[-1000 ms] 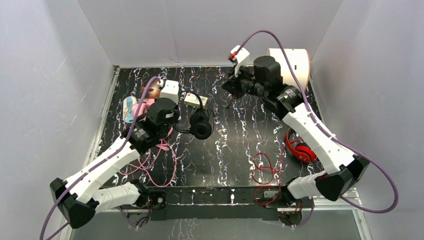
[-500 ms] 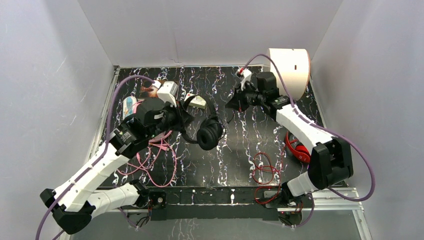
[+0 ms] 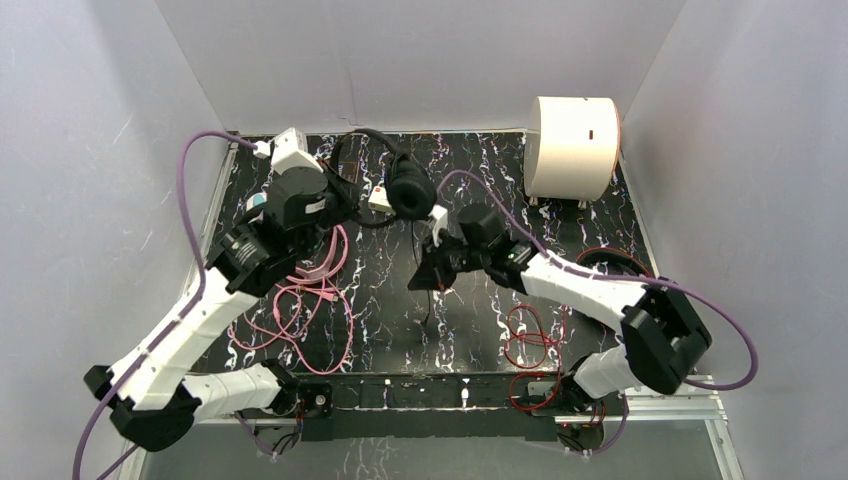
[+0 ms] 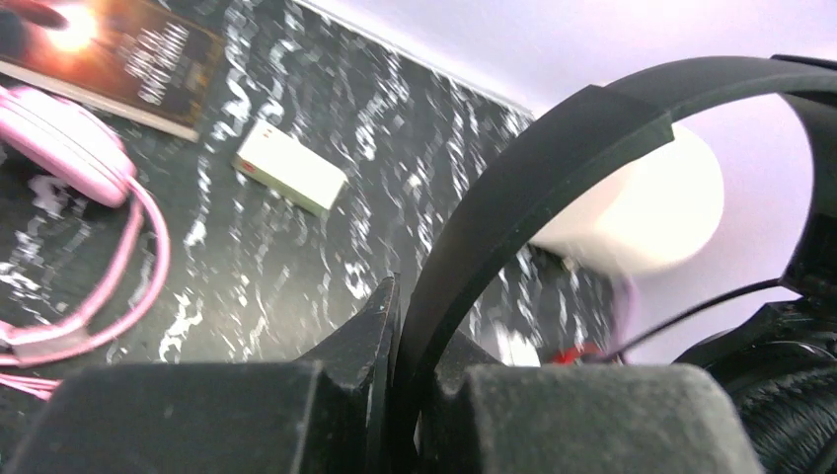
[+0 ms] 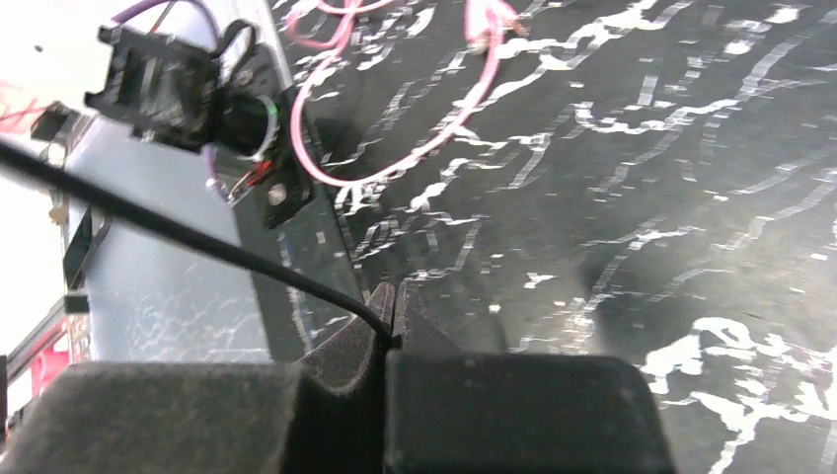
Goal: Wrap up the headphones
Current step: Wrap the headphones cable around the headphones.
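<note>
Black headphones (image 3: 408, 190) now sit high at the upper centre of the top view, off the table (image 3: 470, 330); a second ago they hung lower, near the centre. Left gripper (image 4: 395, 331) is pinched narrow on the headband, which arcs up and right out of the jaws in the left wrist view, ear cup at the lower right edge. Right arm has swung from the upper right, beside the white cylinder (image 3: 572, 145), down to the centre of the frame. Right gripper (image 5: 393, 321) is closed tight on the thin black cable (image 5: 197, 242), which runs away to the upper left of the right wrist view. Judgement: headset and cable are each held by a separate arm, so the cable is under control and winding round the headset can begin; slack between the two grips cannot be read from these views. Pink headphones (image 3: 322, 262) lie at mid-left with their cable loose, and a red cable (image 3: 528, 337) lies at lower right; both appear unwrapped. Small white box (image 4: 289, 168) lies beneath the lifted headset.
</note>
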You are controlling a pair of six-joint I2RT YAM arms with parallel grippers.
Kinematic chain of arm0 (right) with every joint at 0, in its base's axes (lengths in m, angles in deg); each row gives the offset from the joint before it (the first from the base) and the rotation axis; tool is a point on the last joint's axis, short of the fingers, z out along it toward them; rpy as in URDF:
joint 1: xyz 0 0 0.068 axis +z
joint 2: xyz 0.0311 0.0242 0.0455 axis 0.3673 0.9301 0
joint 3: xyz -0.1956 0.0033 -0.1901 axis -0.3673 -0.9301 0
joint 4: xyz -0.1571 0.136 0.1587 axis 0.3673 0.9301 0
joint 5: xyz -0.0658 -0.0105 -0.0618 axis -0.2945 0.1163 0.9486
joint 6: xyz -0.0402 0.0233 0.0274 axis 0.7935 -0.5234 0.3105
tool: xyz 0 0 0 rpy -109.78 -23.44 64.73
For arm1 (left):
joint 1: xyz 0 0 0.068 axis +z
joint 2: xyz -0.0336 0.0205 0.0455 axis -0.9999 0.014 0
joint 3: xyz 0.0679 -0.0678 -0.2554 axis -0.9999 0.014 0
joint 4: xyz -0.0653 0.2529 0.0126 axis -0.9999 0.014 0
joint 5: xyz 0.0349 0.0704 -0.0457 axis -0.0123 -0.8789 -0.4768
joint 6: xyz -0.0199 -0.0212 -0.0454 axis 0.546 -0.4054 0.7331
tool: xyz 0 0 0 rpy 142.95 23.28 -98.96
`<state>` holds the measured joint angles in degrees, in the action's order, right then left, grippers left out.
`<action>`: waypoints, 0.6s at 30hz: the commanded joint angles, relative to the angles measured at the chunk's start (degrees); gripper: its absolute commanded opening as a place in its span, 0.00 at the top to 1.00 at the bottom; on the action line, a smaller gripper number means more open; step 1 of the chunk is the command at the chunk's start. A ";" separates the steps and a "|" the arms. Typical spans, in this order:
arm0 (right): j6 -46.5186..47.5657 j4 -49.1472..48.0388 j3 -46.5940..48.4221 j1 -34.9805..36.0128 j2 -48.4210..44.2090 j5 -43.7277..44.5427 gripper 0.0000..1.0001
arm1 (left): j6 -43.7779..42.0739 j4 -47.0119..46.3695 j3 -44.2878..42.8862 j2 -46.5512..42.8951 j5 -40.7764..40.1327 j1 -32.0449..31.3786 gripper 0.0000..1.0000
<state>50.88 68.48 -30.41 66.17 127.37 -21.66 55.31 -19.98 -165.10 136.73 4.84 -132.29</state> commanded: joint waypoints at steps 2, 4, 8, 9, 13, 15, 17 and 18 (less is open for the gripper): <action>-1.63 6.12 1.29 8.68 -8.66 10.01 1.00 | -2.62 -3.02 -5.85 7.14 -23.50 0.01 1.00; -1.89 9.07 1.99 10.61 -10.62 11.27 1.00 | -6.10 -2.93 -6.36 10.93 -28.47 0.03 1.00; -2.35 13.23 4.35 12.83 -13.92 10.90 0.99 | -13.79 -3.99 -4.21 17.41 -35.21 0.09 1.00; -2.24 14.66 5.39 13.00 -14.26 10.87 0.98 | -15.43 -4.98 -2.57 18.11 -35.56 0.04 1.00; 2.31 24.96 13.29 13.04 -14.00 13.69 0.92 | -27.89 -10.07 3.49 19.02 -29.19 -0.11 1.00; 6.17 32.63 18.86 13.01 -12.51 18.02 0.90 | -31.67 -10.11 5.76 18.57 -25.11 -0.39 1.00; 9.99 39.39 24.33 12.94 -10.59 22.60 0.88 | -34.55 -10.10 8.31 17.03 -21.48 -0.81 1.00; 11.83 41.87 26.46 12.95 -9.63 25.01 0.88 | -35.44 -9.95 9.57 15.85 -19.71 -1.08 1.00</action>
<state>54.38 96.60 -14.17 78.95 115.54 -6.12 28.67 -26.23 -158.04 157.86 -19.69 -132.48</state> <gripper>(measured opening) 0.111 0.053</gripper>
